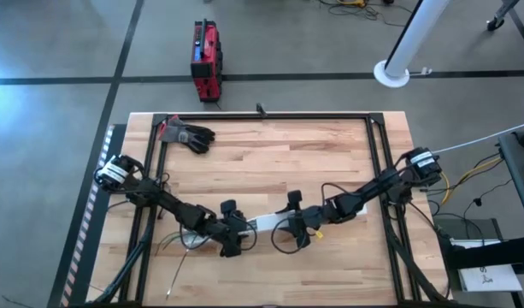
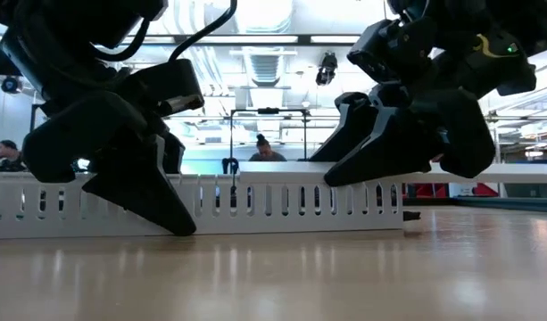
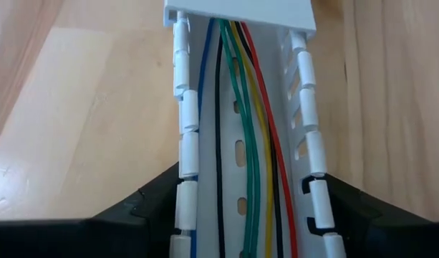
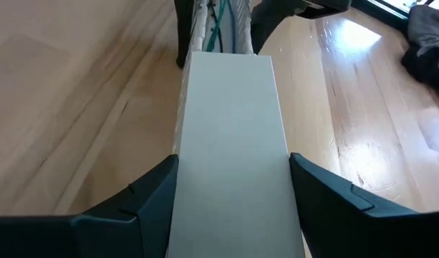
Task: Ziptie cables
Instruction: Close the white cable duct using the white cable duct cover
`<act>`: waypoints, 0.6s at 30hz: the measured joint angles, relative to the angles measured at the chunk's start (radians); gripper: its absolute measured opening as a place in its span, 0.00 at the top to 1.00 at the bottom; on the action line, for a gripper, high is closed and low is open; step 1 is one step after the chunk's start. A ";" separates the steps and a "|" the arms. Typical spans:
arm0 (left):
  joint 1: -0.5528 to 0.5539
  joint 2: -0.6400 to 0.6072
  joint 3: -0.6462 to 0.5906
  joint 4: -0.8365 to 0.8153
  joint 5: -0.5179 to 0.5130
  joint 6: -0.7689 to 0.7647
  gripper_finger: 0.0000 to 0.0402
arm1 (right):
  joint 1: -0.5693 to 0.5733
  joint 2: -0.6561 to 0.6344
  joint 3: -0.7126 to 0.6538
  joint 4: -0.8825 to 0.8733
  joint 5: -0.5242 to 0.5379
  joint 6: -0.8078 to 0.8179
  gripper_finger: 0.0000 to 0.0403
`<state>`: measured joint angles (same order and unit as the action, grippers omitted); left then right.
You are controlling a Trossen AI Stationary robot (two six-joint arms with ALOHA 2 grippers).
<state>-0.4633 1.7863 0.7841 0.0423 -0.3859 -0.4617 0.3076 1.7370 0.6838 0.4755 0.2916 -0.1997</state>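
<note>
A white slotted channel lies on the wooden table, with the cables running along inside it: blue, black, green, yellow and red wires. Its flat white lid covers part of it. My left gripper straddles the uncovered stretch, with the cables showing between its fingers. My right gripper is shut on the lid. Loose wire ends trail on the table by the left arm. My left gripper has one finger on each slotted side wall of the channel, lying across it and slanting down from above. In the low view a finger reaches down the near wall to the table. The channel rests flat on the table. My right gripper pinches the lid by its two long edges between its two fingers, which lie across it and slant down from the table's right. The lid lies level along the channel's top. Its right end juts past the channel's end, clear of the table.
A black glove lies at the table's far left. Black frame rails run along the table's sides and far edge. A red box stands on the floor beyond. People sit in the room behind.
</note>
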 joint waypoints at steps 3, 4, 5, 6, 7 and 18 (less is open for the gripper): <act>0.000 0.000 0.000 0.000 0.000 0.013 0.46 | -0.021 0.000 0.000 -0.002 -0.025 0.016 0.46; 0.000 0.000 0.000 0.001 0.000 0.025 0.46 | -0.028 0.000 0.000 -0.003 -0.040 0.032 0.46; -0.001 0.000 0.000 0.001 -0.001 0.035 0.46 | -0.036 0.000 0.000 -0.003 -0.057 0.050 0.46; -0.001 0.000 0.000 0.001 -0.001 0.047 0.47 | -0.044 -0.001 0.000 -0.003 -0.076 0.060 0.46; -0.001 0.000 0.000 0.001 -0.002 0.055 0.47 | -0.051 -0.001 0.000 -0.004 -0.092 0.074 0.46; -0.003 0.001 0.000 0.007 -0.020 0.089 0.47 | -0.096 -0.004 0.003 -0.063 -0.189 0.153 0.46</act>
<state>-0.4661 1.7870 0.7841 0.0492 -0.4056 -0.3724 0.2111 1.7333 0.6865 0.4123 0.1024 -0.0462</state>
